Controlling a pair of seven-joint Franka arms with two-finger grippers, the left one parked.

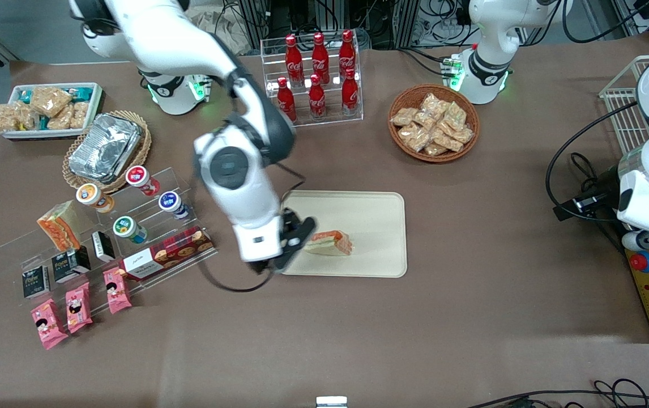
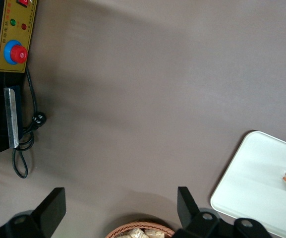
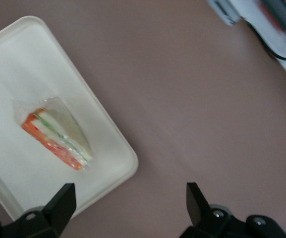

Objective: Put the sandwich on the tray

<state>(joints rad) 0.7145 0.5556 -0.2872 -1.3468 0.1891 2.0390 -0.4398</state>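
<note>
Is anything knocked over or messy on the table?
Nothing stands out. The sandwich lies flat on the tray, still wrapped. The claw is open above the tray's edge, not touching it. The cola bottles stand upright in their rack.

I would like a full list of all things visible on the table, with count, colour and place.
sandwich: one, tan with orange edge, on the tray
tray: one, cream, table middle
cola bottles: six, red, in a clear rack
wicker basket: one, brown, holding snack packs
white bin: one, holding snack packs
foil container: one, silver, on a wicker plate
yogurt cups: four, on clear shelf
pink packets: three, nearest the camera
end effector: one, black, open, beside the sandwich, apart from it
</note>
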